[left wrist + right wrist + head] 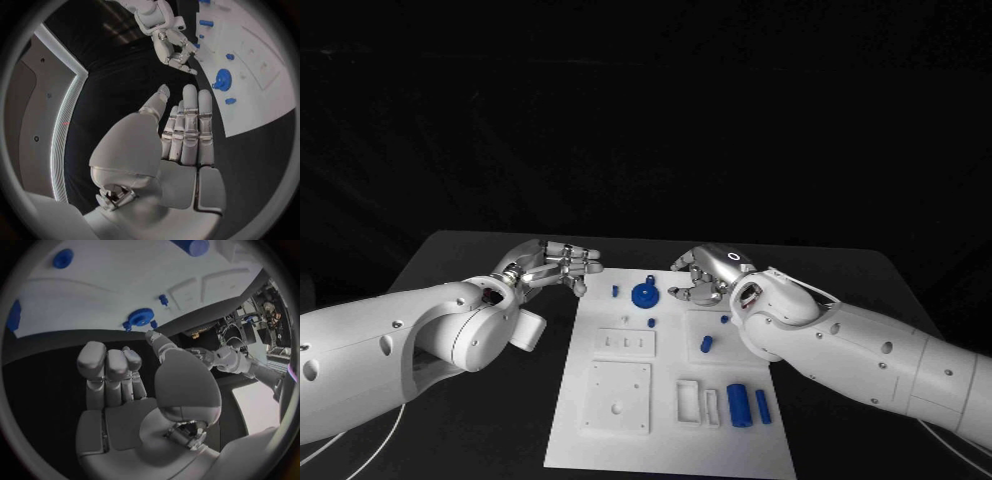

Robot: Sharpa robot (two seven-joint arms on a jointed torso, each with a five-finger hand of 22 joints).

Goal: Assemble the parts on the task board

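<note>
Lying between each robot hand (untouched), blue disc (645,295).

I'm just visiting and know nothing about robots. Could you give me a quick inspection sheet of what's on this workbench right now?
Surface: black table, bare around the board.
Job's things: white task board in the middle; a round blue part at its far end, between the hands; a blue cylinder and slimmer blue pieces towards its near right.
Clutter: nothing seen.
Hands: left hand open, off the board's far left corner; right hand over the board's far right, fingers curled, holding nothing visible.
Cables: thin pale lines at the lower corners.
Surroundings: dark.
</note>
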